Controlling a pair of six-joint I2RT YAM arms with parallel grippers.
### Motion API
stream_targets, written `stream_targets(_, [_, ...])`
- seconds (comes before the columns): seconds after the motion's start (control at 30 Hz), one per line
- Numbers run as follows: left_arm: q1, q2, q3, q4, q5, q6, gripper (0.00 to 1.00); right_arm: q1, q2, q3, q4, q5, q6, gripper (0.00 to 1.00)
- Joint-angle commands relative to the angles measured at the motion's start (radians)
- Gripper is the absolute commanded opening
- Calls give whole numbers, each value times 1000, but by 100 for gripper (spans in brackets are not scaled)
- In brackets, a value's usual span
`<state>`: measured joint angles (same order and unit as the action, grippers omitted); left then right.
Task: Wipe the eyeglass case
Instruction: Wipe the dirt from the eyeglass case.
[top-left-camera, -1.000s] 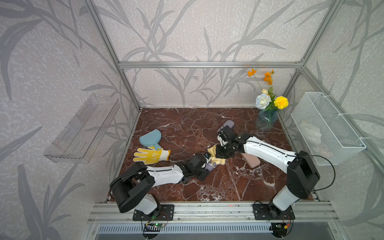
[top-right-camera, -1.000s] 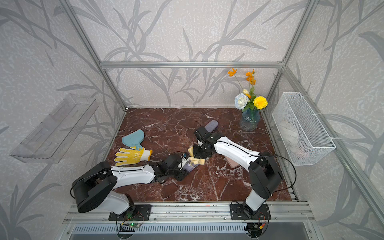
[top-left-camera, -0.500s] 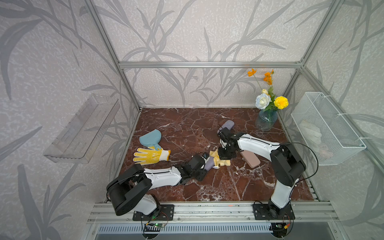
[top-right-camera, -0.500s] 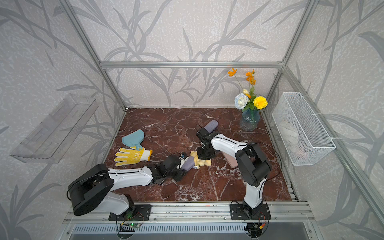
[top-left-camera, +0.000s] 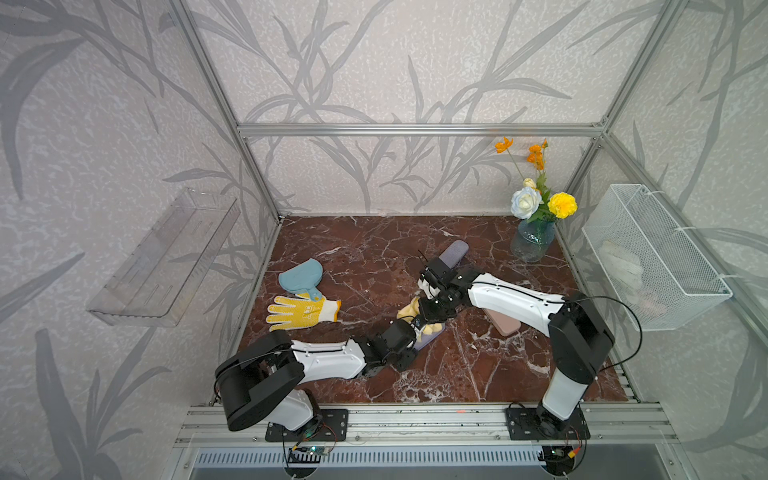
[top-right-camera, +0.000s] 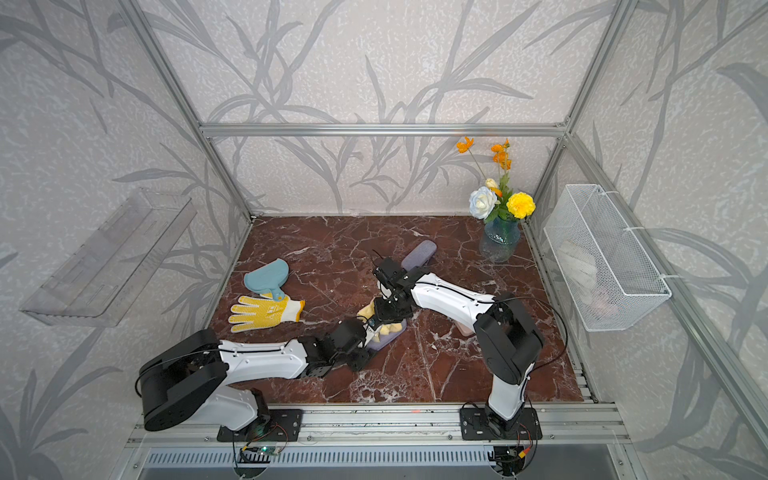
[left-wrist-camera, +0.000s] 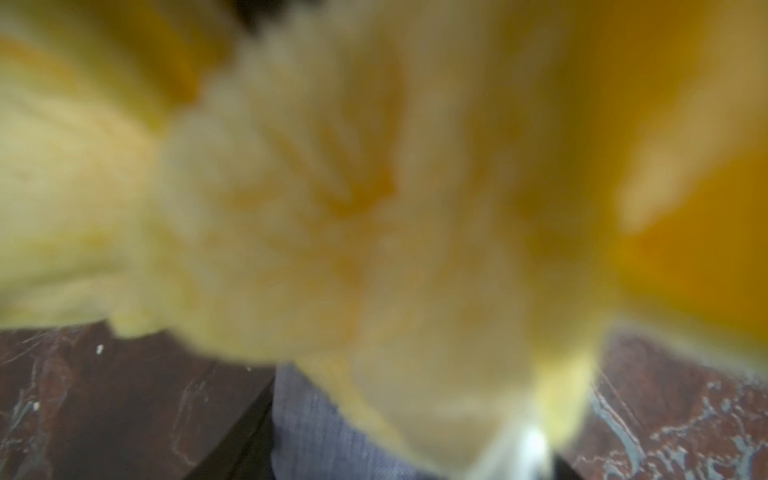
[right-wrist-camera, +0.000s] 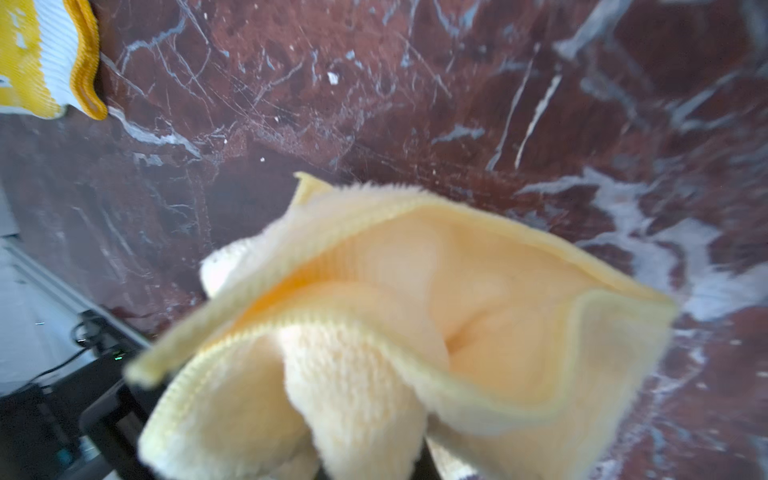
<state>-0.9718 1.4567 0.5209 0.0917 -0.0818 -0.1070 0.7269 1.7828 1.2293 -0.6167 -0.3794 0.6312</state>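
The eyeglass case (top-left-camera: 430, 340) (top-right-camera: 384, 339) is a lavender-grey fabric case lying low over the marble floor. My left gripper (top-left-camera: 414, 337) (top-right-camera: 371, 336) is shut on its near end. In the left wrist view its woven fabric (left-wrist-camera: 316, 428) shows under the blurred yellow cloth (left-wrist-camera: 291, 208). My right gripper (top-left-camera: 430, 321) (top-right-camera: 385, 318) reaches down from the far side and is shut on the bunched yellow cloth (top-left-camera: 409, 311) (top-right-camera: 369, 311) (right-wrist-camera: 415, 332). The cloth rests on top of the case.
A yellow dotted glove (top-left-camera: 301, 311) and a blue dustpan (top-left-camera: 301, 274) lie at the left. A second lavender case (top-left-camera: 456, 252) lies behind the right wrist, and a pink case (top-left-camera: 505, 326) is under the right forearm. Flower vase (top-left-camera: 532, 245) at back right; wire basket (top-left-camera: 652, 257) on the right wall.
My right gripper has dragged the yellow cloth along the case toward the left gripper, and the right elbow has swung. The left gripper has kept its hold and barely moved.
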Motion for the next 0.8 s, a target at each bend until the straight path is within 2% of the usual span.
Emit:
stream_targets(0.0, [-5,2,1,46,-46,23,4,-69,51,-96,48,-46,26,0])
stream_targets(0.07, [-7,-6,-7,53,-47,24,4,-131,72,-84,-35,51,-69,0])
stream_targets(0.2, [-10,-15,-20,66,-50,29,4,-157,75,35,-223,459,-234,0])
stream_targets(0.27, [-13,-16,-21,65,-53,30,4,-143,46,92,-265,566,-273,0])
stream_targets(0.3, [-14,-16,-21,65,-55,29,4,-136,25,115,-277,570,-283,0])
stream_targets(0.37, [-16,-15,-22,66,-60,29,4,-120,-12,155,-293,539,-288,0])
stream_targets(0.47, [-19,-15,-21,68,-66,29,4,-94,-45,182,-298,345,-240,0])
stream_targets(0.6, [-25,-23,-31,81,-77,36,4,-64,-53,68,-150,24,-75,0])
stream_targets(0.7, [-27,-37,-40,92,-82,35,4,-44,-28,-33,1,-120,49,0])
stream_targets(0.77, [-27,-41,-45,94,-82,37,4,-47,0,-71,58,-169,72,0])
